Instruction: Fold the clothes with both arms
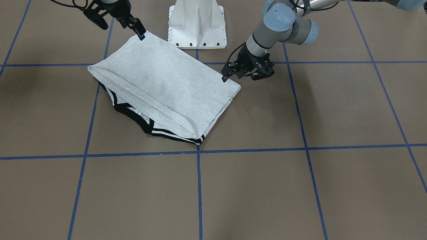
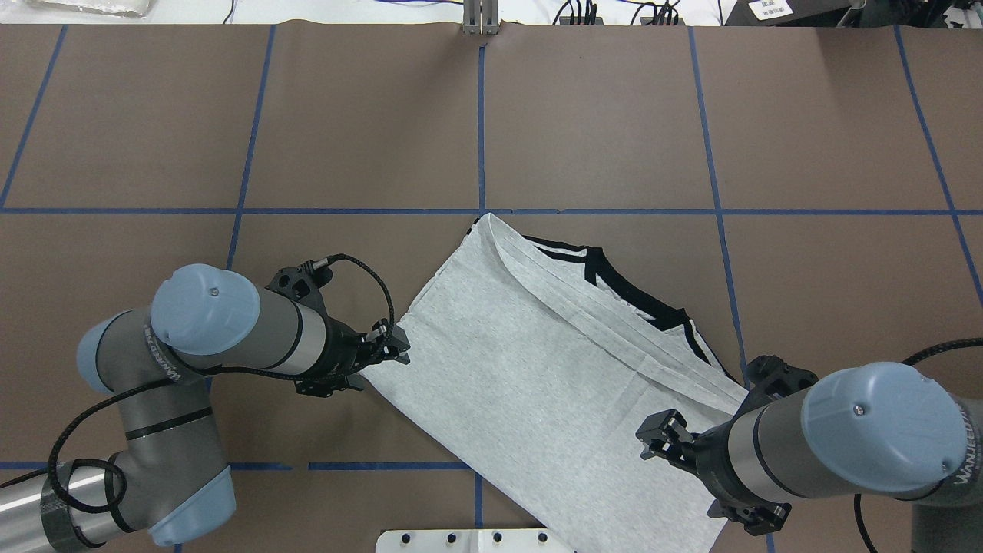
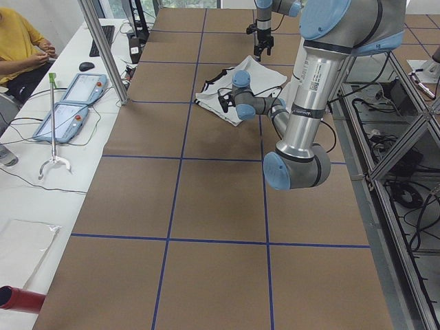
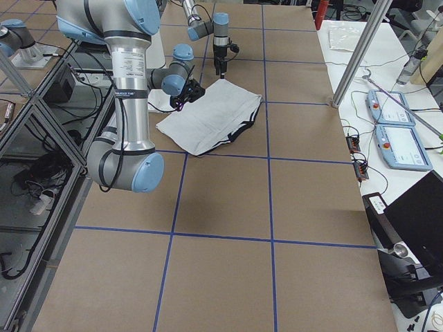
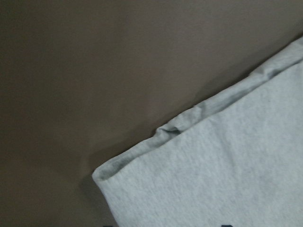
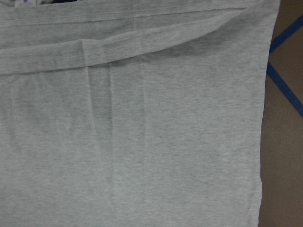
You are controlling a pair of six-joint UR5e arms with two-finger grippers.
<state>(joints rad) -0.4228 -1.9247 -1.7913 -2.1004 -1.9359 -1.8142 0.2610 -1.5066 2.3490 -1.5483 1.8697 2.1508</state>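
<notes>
The T-shirt [image 1: 166, 83] lies lengthwise between my left gripper [image 1: 242, 76] and right gripper [image 1: 122, 30], both seemingly spread and empty

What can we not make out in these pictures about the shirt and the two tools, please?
- T-shirt: its folded-under layers are partly hidden by the plain grey top layer in every view.
- Left tool and right tool: exactly how far open is unclear. The fingertips are small and dark in the exterior views and absent from both wrist views.
- Right arm: cut off by the overhead view's right edge.
</notes>
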